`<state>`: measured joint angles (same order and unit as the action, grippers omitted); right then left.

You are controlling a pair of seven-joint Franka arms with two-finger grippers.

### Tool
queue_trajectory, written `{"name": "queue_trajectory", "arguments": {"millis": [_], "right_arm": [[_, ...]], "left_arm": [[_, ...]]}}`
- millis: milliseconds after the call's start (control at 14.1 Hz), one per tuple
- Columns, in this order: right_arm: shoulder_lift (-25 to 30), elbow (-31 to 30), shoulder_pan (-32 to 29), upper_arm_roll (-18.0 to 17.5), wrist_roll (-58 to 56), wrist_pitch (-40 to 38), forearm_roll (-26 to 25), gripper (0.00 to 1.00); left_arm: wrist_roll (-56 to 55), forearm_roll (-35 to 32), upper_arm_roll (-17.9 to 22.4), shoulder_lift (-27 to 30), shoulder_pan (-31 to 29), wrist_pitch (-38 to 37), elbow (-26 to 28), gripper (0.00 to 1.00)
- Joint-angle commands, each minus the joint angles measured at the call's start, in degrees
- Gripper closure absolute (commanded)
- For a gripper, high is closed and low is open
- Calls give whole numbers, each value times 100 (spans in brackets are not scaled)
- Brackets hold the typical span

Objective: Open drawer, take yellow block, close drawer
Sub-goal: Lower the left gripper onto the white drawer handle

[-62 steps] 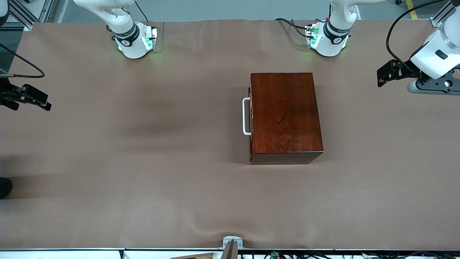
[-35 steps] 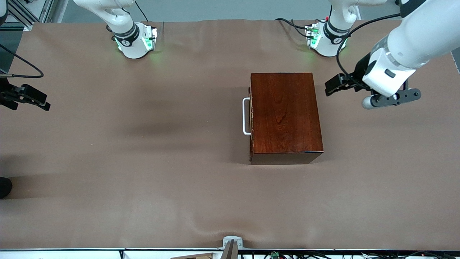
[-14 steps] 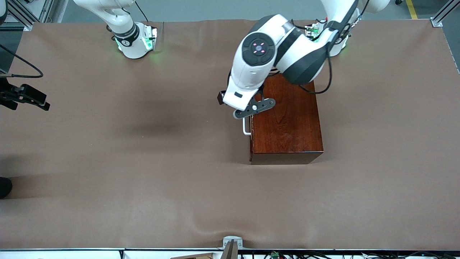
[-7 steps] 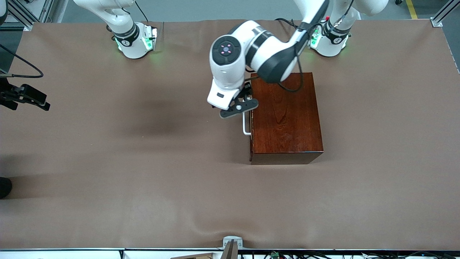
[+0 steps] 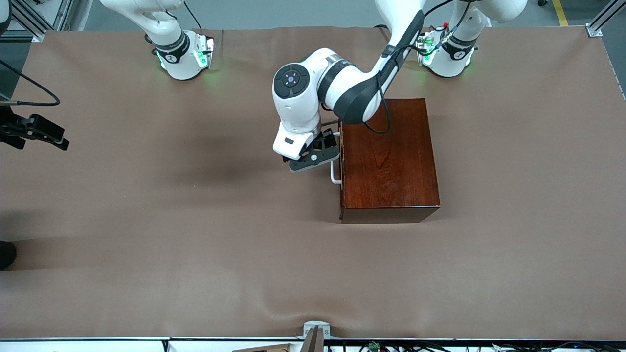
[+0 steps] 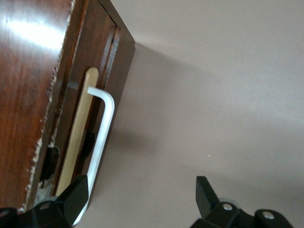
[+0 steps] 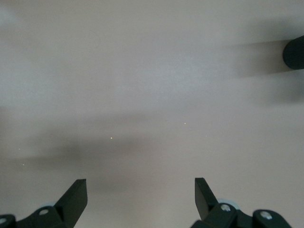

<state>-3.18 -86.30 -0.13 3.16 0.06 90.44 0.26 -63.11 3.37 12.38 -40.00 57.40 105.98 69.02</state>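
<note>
The glossy reddish-brown wooden box (image 5: 389, 156) stands on the table toward the left arm's end. Its drawer (image 6: 66, 121) is shut, and the white bar handle (image 5: 334, 175) faces the right arm's end. The yellow block is hidden. My left gripper (image 5: 323, 145) hangs low in front of the drawer, open, with nothing between its fingers. In the left wrist view one fingertip (image 6: 76, 194) sits right beside the handle (image 6: 102, 128) and the other is over bare cloth. My right gripper (image 5: 58, 139) waits open over the table's edge at the right arm's end, seen again as the right gripper (image 7: 140, 192).
Brown cloth (image 5: 195, 220) covers the whole table. A dark rounded object (image 5: 6, 254) sits at the cloth's edge at the right arm's end, the same dark object (image 7: 294, 52) in the right wrist view. A metal bracket (image 5: 315, 331) sits at the nearest edge.
My left arm has swung from the left arm's end toward the right arm's end and come down in front of the drawer, beside the handle. The right arm and the box have not moved.
</note>
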Motion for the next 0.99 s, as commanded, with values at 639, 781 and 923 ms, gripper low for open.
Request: {"name": "queue_trajectory", "arguments": {"millis": [639, 781, 923], "right_arm": [[107, -89, -14, -61, 600, -35, 44, 0], [107, -89, -14, -61, 600, -35, 44, 0], [98, -89, -14, -61, 600, -17, 44, 0]], "left_arm": [[466, -355, 54, -429, 114, 37, -152, 0], [633, -363, 54, -473, 105, 37, -152, 0], [669, -363, 54, -491, 114, -24, -109, 0]]}}
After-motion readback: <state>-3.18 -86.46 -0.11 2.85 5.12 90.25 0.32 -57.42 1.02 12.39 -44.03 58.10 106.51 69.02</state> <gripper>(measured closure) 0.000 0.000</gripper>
